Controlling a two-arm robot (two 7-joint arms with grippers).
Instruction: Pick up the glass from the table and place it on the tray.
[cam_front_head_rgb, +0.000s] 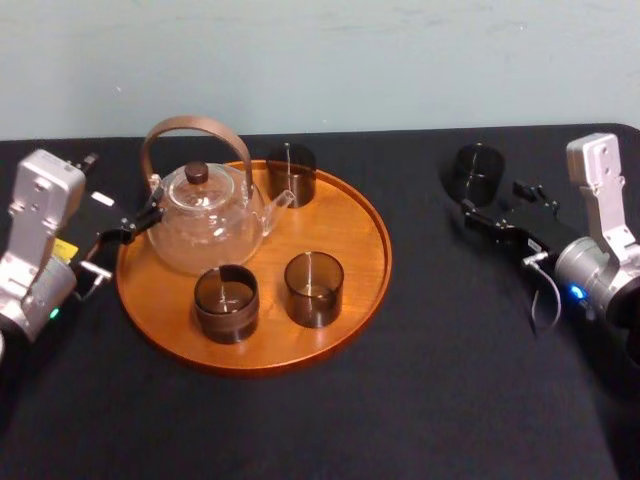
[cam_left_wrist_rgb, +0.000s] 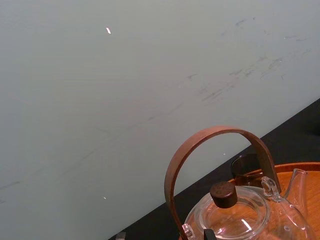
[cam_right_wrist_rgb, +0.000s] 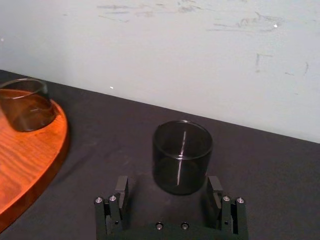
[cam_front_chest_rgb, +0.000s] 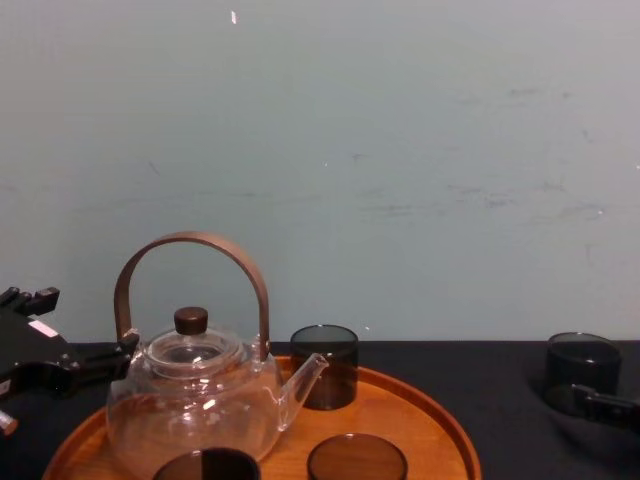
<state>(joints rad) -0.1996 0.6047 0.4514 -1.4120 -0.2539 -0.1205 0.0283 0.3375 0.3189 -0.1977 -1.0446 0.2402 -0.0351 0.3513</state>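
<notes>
Tabletop: the matte black tabletop spreads across the whole near scene, up to a pale wall behind it.
Tray: the round orange-brown wooden tray lies left of centre on the tabletop, flat, with its low rim all round.
On the tray: a clear glass teapot with a brown arched handle and a dark lid knob stands on the tray's left half, spout toward the right. Three smoky tumblers stand upright around it: the far tumbler at the back rim by the spout, the front-left tumbler and the front-right tumbler side by side near the front.
Glass: the dark glass stands upright on the bare tabletop, well to the right of the tray and apart from it, toward the back edge.
Right tool: the right tool sits low over the tabletop just in front of the glass, its jaws spread wide. The glass's base stands at the mouth between the two fingertips; whether either one touches it cannot be told.
Left tool: the left tool hangs at the tray's left rim, close to the teapot's handle base. Its jaws are spread wide.
</notes>
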